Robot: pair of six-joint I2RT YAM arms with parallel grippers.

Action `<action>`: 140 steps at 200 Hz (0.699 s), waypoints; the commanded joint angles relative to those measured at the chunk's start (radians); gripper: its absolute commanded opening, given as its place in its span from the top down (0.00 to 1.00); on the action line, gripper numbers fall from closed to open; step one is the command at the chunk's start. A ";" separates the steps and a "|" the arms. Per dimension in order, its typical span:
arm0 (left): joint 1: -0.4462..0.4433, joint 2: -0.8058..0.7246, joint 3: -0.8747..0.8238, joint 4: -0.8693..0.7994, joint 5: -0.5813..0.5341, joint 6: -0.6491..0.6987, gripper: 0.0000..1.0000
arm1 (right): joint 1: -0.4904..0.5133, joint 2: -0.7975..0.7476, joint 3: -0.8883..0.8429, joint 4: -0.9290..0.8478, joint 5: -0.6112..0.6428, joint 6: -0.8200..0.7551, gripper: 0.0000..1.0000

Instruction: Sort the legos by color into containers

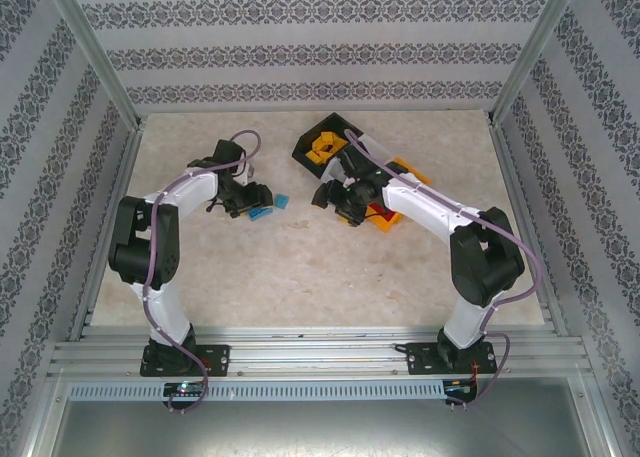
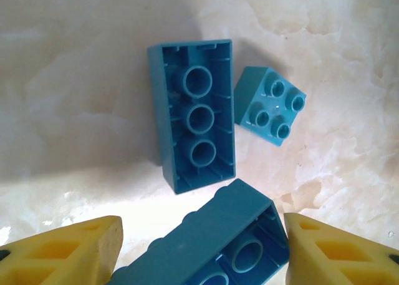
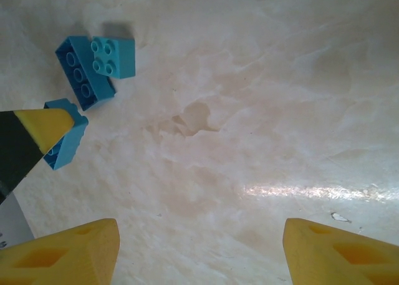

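Blue brick (image 2: 212, 241) on bench (image 2: 75, 79), left of centre, between left fingers (image 2: 68, 251); cannot tell whether clenched. Right fingers (image 3: 340, 247) released, empty, over bare bench. Best: stay clear of long blue brick (image 2: 196, 132) just beyond, lift straight.

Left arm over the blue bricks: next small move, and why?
Probably make sure the left gripper is fully closed on the long blue brick between its yellow pads, before any lift. That brick lies tilted, hollow side showing, and I cannot tell whether both pads press on it. The other long blue brick and the small square blue brick lie apart from it, so this should disturb neither.
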 commanded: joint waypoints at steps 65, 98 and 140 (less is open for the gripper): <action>0.016 -0.158 -0.137 0.065 0.196 -0.126 0.62 | 0.136 -0.031 -0.108 0.201 -0.021 0.062 0.31; 0.016 -0.211 -0.200 0.204 0.287 -0.321 0.61 | 0.170 -0.101 -0.212 0.375 0.034 0.137 0.31; 0.013 -0.194 -0.224 0.401 0.323 -0.543 0.61 | 0.098 -0.309 -0.286 0.285 0.204 0.126 0.30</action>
